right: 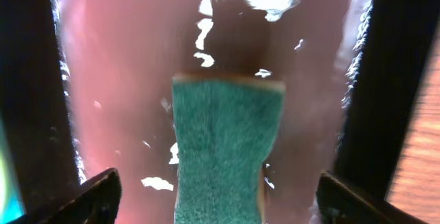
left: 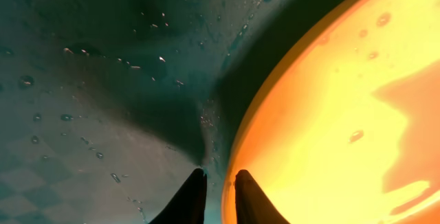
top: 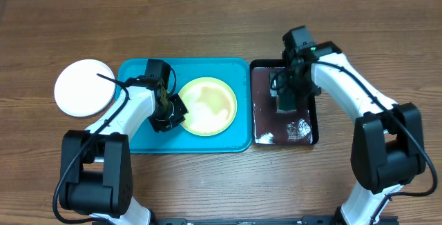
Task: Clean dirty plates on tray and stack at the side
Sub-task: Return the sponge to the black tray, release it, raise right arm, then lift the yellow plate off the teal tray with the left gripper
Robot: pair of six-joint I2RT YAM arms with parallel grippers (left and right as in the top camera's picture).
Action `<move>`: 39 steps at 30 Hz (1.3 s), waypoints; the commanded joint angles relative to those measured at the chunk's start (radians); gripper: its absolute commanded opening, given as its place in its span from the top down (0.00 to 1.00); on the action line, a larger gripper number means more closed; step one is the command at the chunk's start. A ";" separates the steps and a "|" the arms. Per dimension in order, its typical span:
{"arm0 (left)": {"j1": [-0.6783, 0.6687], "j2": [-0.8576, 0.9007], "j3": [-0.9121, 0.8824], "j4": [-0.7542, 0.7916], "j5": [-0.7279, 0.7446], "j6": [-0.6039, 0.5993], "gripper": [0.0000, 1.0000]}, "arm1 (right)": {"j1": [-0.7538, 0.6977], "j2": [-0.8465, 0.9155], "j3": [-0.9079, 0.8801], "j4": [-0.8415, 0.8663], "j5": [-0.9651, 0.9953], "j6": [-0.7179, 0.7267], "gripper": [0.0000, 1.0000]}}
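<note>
Centrally, yellow plate (top: pixel 207 105) on tray (top: pixel 135 73) — wet.

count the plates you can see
2. A white plate sits on the table, left of the tray. A yellow plate lies in the tray. A third could be hidden under either one; the views cannot rule that out.

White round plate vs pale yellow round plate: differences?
The white round plastic plate sits on the wooden table, left of the turquoise rectangular plastic tray; the pale yellow round plastic plate lies inside it. No gripper is at the white plate; the left gripper is at the yellow one's rim. Both are round, shallow.
</note>
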 commanded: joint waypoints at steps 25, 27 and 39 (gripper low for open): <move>-0.026 0.003 -0.033 0.034 -0.061 0.019 0.96 | -0.293 0.001 0.098 0.021 0.014 0.105 0.00; -0.026 0.003 -0.033 0.035 -0.061 0.019 0.96 | -0.293 0.001 0.098 0.021 0.014 0.105 0.00; -0.027 0.003 -0.033 0.039 -0.080 0.019 0.96 | -0.293 0.001 0.098 0.021 0.014 0.105 0.00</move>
